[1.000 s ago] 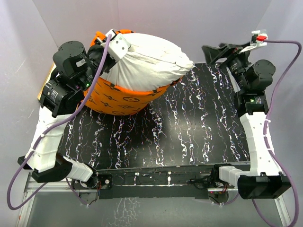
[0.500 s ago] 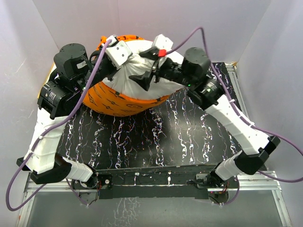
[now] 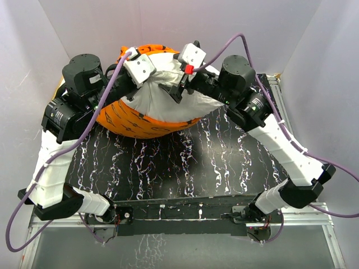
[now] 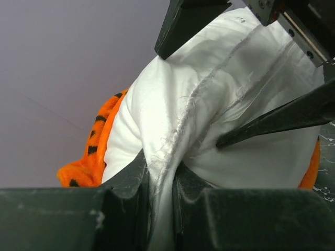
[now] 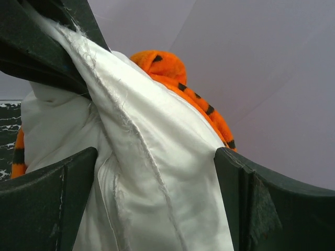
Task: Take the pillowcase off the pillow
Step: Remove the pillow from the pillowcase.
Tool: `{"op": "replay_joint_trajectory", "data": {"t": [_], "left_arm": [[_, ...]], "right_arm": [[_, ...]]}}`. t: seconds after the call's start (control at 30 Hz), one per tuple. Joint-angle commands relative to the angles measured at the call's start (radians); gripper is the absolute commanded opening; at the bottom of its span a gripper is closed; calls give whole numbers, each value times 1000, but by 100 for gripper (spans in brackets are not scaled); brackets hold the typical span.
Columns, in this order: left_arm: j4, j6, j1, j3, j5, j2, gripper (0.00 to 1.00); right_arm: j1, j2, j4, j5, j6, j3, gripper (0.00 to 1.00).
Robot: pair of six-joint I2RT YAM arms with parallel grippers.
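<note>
At the far left corner of the table (image 3: 224, 157) the pillow (image 3: 174, 103) sits bunched up. Its white top half is bare and its lower half sits in the pillowcase (image 3: 132, 120). My left gripper (image 4: 161, 183) is pinched narrow on the pillow's frayed seam, holding white cloth and no orange. My right gripper (image 5: 156, 151) stands wide, its fingers straddling the same seam ridge just beside the left one, not yet closed on it.

Both grippers are on the pillow's upper end, so the pillowcase lies below them, toward the table's left and near side. Its open rim runs across the pillow's middle. The pillow's long axis lies roughly along the far edge. My left arm is nearer the orange cloth. I judge that my right gripper should close on the seam, freeing my left gripper to drag the pillowcase down and off.
</note>
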State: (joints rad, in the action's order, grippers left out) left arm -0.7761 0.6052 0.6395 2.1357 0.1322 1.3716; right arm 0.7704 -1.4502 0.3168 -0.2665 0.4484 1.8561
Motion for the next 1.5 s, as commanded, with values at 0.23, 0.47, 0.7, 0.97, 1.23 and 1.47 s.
{"op": "replay_joint_trajectory", "data": {"t": [0.23,0.47,0.7,0.97,1.23,1.47], "left_arm": [[38,-34,3,123,82,41,0],[54,-89,3,113,98,49,36],[124,-116,2,0,-164,20,97],[130,-163,-77,-170,-166,9,90],[-35,-345,-326,10,374,174,89],[73,-468,-326,-81,559,154,91]], "right_arm": [[1,-164,194,-223,-16,-12,98],[-201,-94,-133,-134,-306,-238,19],[-368,167,-379,-368,-377,-619,8],[-385,262,-403,-357,-377,-758,8],[-392,298,-379,-330,-384,-808,8],[-392,288,-377,-352,-404,-807,8]]}}
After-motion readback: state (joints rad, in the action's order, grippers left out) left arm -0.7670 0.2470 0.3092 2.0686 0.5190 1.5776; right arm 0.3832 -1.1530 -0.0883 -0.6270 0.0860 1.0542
